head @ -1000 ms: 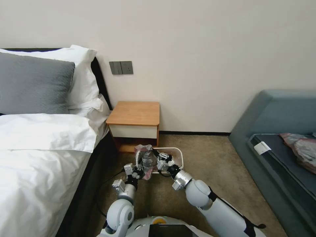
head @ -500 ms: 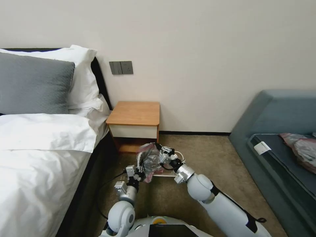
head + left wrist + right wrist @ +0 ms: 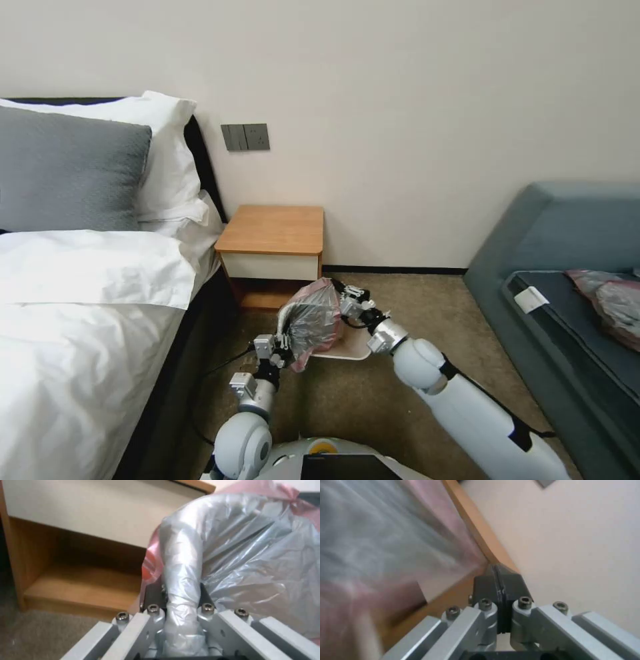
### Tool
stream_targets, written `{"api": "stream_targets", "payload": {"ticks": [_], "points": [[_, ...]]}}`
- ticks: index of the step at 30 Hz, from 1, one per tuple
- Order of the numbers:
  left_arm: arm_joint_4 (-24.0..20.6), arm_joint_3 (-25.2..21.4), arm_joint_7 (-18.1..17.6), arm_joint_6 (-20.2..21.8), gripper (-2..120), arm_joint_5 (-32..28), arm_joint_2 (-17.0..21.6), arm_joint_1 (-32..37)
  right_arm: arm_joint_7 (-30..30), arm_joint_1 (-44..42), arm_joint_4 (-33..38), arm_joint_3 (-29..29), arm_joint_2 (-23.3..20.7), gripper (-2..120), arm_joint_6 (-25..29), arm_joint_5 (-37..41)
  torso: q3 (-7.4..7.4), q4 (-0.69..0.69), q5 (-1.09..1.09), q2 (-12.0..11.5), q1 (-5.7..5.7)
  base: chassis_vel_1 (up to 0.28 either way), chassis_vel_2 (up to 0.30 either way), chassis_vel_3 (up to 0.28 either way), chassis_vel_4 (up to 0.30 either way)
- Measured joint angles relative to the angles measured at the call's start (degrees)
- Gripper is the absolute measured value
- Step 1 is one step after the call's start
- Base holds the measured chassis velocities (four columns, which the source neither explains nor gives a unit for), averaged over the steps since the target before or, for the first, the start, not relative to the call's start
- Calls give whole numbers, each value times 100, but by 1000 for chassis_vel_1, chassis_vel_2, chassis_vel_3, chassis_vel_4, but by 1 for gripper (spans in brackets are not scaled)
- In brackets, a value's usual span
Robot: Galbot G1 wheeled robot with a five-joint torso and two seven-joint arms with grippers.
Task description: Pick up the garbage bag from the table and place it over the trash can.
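Observation:
The garbage bag (image 3: 312, 320), silvery-grey with a pink rim, hangs stretched between my two grippers above the carpet in front of the table (image 3: 273, 230). My left gripper (image 3: 283, 344) is shut on a bunched fold at the bag's near edge; the left wrist view shows that fold of the bag (image 3: 240, 555) squeezed inside the left gripper (image 3: 180, 591). My right gripper (image 3: 343, 295) is shut on the bag's far edge, and in its wrist view the right gripper (image 3: 498, 571) has its pads pressed together beside the blurred bag (image 3: 370, 542). The trash can (image 3: 353, 351) stands under the bag, only part of its cream rim showing.
A bed (image 3: 80, 320) with white linen lines the left side. A blue-grey sofa (image 3: 567, 267) on the right holds other silvery bags (image 3: 617, 303). A black cable (image 3: 213, 373) hangs from my left arm. The table's low shelf (image 3: 80, 582) is close behind the bag.
My right gripper has moved up and away towards the wall, pulling the bag wider and tauter so that it hides more of the trash can. The left gripper has hardly moved.

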Motion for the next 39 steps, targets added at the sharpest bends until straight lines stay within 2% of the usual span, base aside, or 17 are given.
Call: {"api": "stream_targets", "payload": {"ticks": [11, 14, 15, 17, 18, 20, 22, 26, 27, 30, 31, 33, 34, 36, 39], "points": [[39, -105, -31, -146, 4, -41, -43, -54, -202, -365, 192, 580, -270, 0, -118, 237, 0, 1, 0, 0, 0, 0, 0, 0, 0], [71, -251, -58, -154, 4, -165, -118, -127, -131, -905, 621, 977, -217, 14, -207, 938, 0, -3, 0, 0, 0, 0, 0, 0, 0], [71, -251, -58, -154, 4, -165, -118, -127, -131, -905, 621, 977, -217, 14, -207, 938, 0, -3, 0, 0, 0, 0, 0, 0, 0], [75, -338, -73, -139, 4, -277, -130, -203, 92, -1104, 1038, 993, -138, 24, -596, 1841, -1, -1, 0, 0, 0, 0, 0, 0, 0], [75, -338, -73, -139, 4, -277, -130, -203, 92, -1104, 1038, 993, -138, 24, -596, 1841, -1, -1, 0, 0, 0, 0, 0, 0, 0], [94, -370, -89, -98, 4, -340, -133, -270, 216, -1177, 1409, 903, -41, 35, -916, 2477, -1, 1, 0, 0, 0, 0, 0, 0, 0], [111, -374, -96, -78, 4, -349, -151, -294, 238, -1201, 1546, 845, -27, 38, -987, 2640, -1, 1, -1, 0, 0, 0, 0, 0, 0], [175, -397, -109, -57, 4, -351, -204, -315, 407, -1259, 2051, 558, -35, 59, -1298, 3457, -1, 0, -1, 0, 0, 0, 0, 0, 0], [175, -397, -109, -57, 4, -351, -204, -315, 407, -1259, 2051, 558, -35, 59, -1298, 3457, -1, 0, -1, 0, 0, 0, 0, 0, 0], [205, -416, -116, -57, 4, -351, -205, -319, 529, -1260, 2322, 300, -3, 70, -1611, 4269, -1, 0, -1, 0, 0, 0, 0, 0, 0], [205, -416, -116, -57, 4, -351, -205, -319, 529, -1260, 2322, 300, -3, 70, -1611, 4269, -1, 0, -1, 0, 0, 0, 0, 0, 0], [204, -416, -117, -52, 4, -351, -209, -333, 711, -1196, 2379, 56, 5, 82, -1896, 5001, -1, 0, -1, 0, 0, 0, 0, 0, 0], [204, -416, -117, -52, 4, -351, -209, -333, 711, -1196, 2379, 56, 5, 82, -1896, 5001, -1, 0, -1, 0, 0, 0, 0, 0, 0], [167, -407, -117, -46, 4, -351, -219, -332, 1045, -1057, 2359, -177, 35, 92, -2168, 5714, 0, 0, 0, 0, 0, 0, 0, 0, 0], [135, -396, -114, -43, 4, -351, -222, -317, 1254, -914, 2252, -279, 97, 92, -2262, 6025, 0, 1, 0, 0, 0, 0, 0, 0, 0]]}}
